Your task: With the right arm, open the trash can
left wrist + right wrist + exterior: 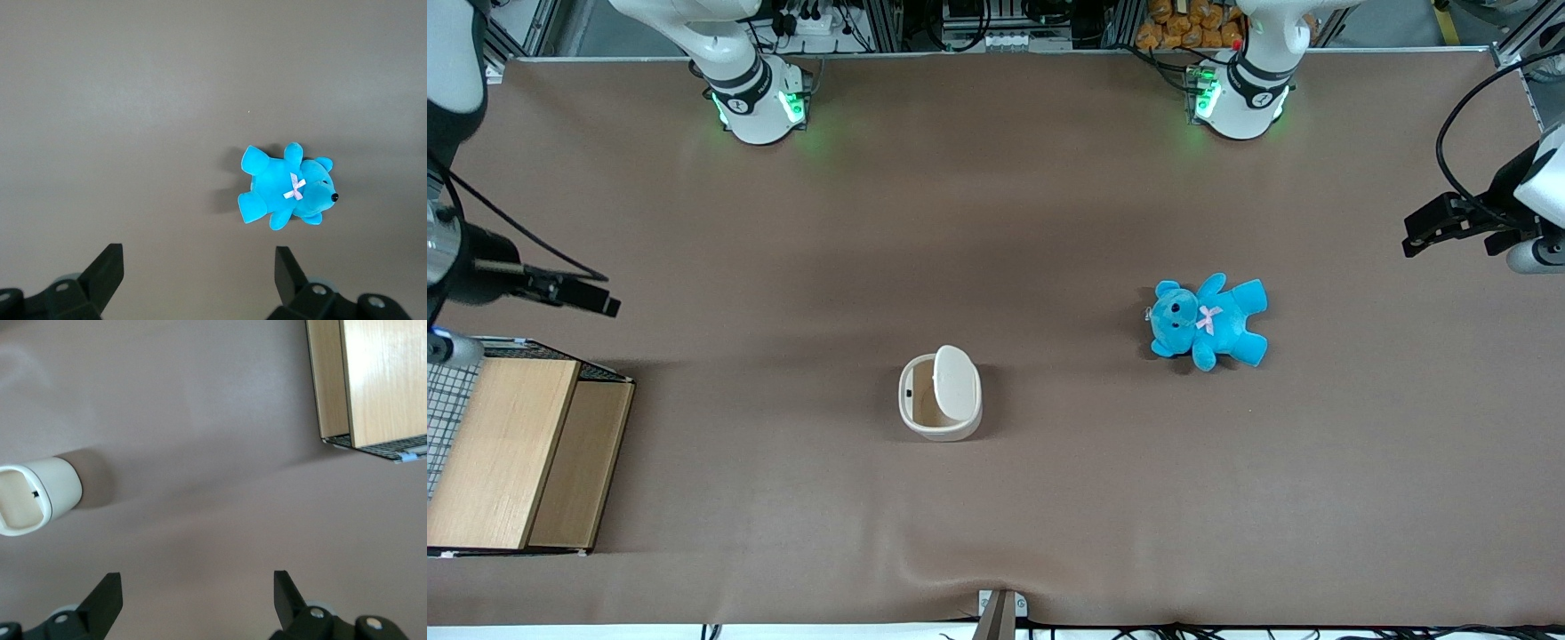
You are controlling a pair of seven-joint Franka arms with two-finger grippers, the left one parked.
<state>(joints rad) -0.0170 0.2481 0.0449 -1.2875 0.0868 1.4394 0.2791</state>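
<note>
The cream-white trash can point(940, 396) stands on the brown table, nearer the front camera than the table's middle. Its flip lid point(957, 380) is tipped up on edge, and the tan inside shows. In the right wrist view the trash can point(33, 500) is seen from above with its mouth uncovered. My right gripper point(609, 306) hangs above the table toward the working arm's end, well apart from the trash can and close to the wooden box. The gripper point(195, 590) is open with only bare table between its fingers.
A wooden box with wire mesh point(516, 453) point(373, 380) sits at the working arm's end of the table, near the front edge. A blue teddy bear point(1209, 320) point(287, 193) lies toward the parked arm's end.
</note>
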